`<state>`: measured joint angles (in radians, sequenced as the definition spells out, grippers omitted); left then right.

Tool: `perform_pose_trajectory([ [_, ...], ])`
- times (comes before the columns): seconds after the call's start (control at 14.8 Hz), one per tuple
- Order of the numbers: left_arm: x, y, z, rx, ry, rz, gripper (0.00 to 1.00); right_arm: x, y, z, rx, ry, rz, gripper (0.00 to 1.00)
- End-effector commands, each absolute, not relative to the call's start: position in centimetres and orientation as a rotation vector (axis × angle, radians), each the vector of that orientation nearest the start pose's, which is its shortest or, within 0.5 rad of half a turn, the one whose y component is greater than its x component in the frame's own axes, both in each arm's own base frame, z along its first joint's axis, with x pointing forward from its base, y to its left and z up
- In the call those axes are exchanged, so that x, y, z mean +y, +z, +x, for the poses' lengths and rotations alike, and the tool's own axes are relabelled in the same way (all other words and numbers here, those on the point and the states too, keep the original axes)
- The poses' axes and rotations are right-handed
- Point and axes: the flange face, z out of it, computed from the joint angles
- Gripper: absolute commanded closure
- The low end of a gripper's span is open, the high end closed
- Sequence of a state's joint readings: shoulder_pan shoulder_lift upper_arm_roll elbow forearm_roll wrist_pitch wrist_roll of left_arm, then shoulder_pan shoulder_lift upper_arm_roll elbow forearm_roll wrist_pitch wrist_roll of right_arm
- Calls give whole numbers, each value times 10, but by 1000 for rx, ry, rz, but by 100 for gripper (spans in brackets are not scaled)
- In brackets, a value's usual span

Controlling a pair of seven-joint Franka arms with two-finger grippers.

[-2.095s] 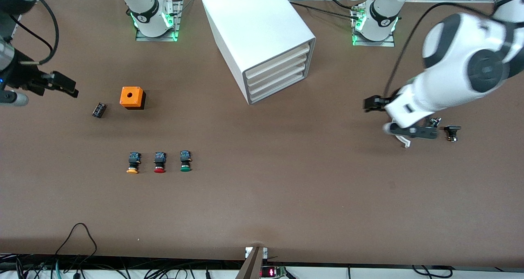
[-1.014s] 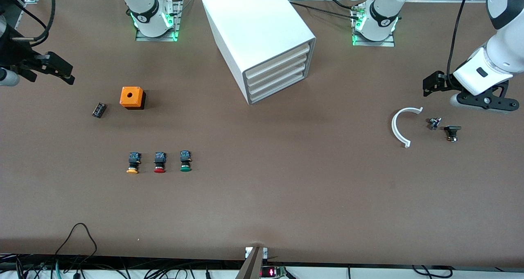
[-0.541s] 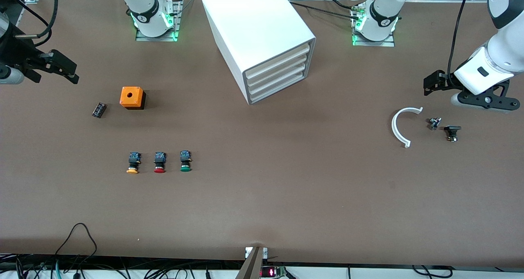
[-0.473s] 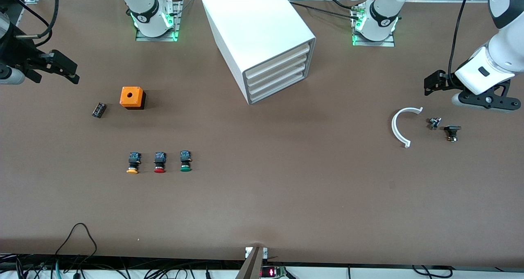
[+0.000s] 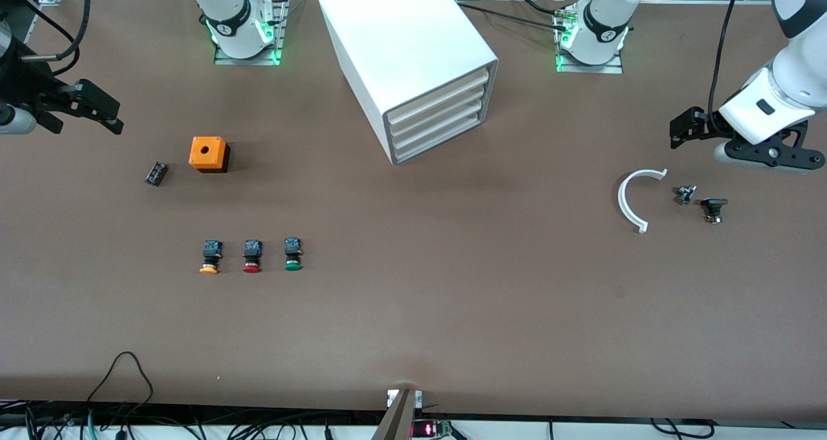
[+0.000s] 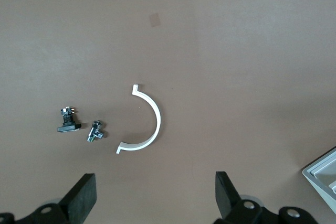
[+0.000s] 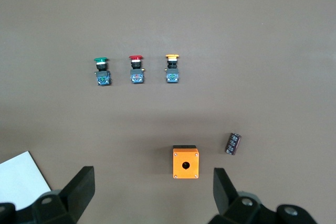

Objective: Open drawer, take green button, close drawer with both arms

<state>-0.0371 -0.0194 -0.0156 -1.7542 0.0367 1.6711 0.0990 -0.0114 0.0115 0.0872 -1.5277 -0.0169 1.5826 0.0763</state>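
Note:
The white cabinet [image 5: 413, 52] stands near the arms' bases, and its stacked drawer fronts [image 5: 437, 113] all sit flush and shut. The green-capped button [image 5: 293, 256] [image 7: 101, 70] lies on the table, nearer the front camera than the cabinet. It ends a row of three at the cabinet's side. My right gripper [image 5: 110, 117] [image 7: 152, 192] hangs open and empty over the right arm's end of the table, beside the orange box. My left gripper [image 5: 681, 130] [image 6: 155, 200] hangs open and empty over the left arm's end, beside a white curved piece.
A red-capped button [image 5: 252, 257] and a yellow-capped one [image 5: 209, 258] lie beside the green one. An orange box [image 5: 208, 154] and a small black part [image 5: 156, 173] sit toward the right arm's end. The white curved piece [image 5: 636, 198] and two small parts [image 5: 685, 194] [image 5: 712, 209] lie toward the left arm's end.
The left arm has drawn back from over the white curved piece toward its own end of the table, then almost stopped. The right gripper has shifted slightly. Nothing on the table has moved.

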Motion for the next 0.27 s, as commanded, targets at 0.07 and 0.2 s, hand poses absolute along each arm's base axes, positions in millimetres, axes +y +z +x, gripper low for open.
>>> perform_pose_trajectory([
  [0.07, -24, 565, 545, 234, 96, -3081, 0, 42, 642, 564, -14, -65, -3136, 0],
  [0.2, -26, 565, 545, 219, 94, -3108, 0, 41, 642, 564, -12, -53, -3137, 0],
])
